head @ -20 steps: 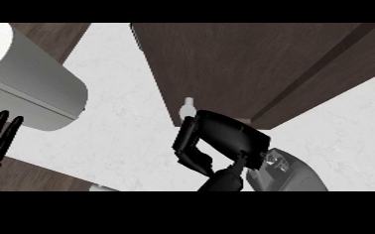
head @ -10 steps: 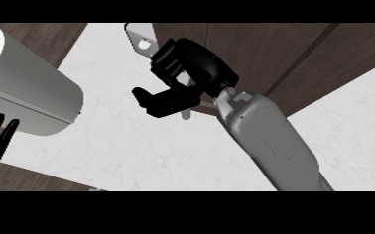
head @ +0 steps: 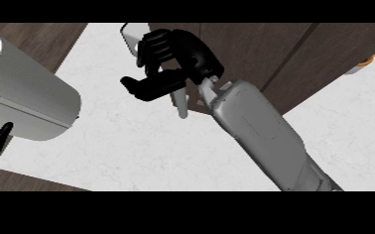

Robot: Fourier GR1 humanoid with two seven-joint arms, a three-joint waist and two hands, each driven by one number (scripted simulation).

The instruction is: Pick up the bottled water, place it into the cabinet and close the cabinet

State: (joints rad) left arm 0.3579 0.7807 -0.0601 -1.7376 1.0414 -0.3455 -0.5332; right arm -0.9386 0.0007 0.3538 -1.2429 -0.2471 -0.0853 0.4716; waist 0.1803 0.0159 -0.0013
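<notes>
Across the top runs the dark wood cabinet (head: 249,49), its panels meeting the pale counter (head: 147,148), and at the left edge a big grey cylinder (head: 29,104) crowds in, only partly in view. The grey right forearm (head: 256,134) slants up from the lower right, and the right hand (head: 176,62) is curled up by the cabinet face, thumb and fingers apart with no bottle seen between them, and a flat pale plate at the cabinet's edge shows above the fingers. By my read we're in the door-closing step: next comes shutting the door. Whether the door stands open, I can't make out. A pale sliver (head: 181,104) hangs below the hand, unclear. The left hand (head: 4,134) is just a dark tip at the left edge, its state unreadable.
</notes>
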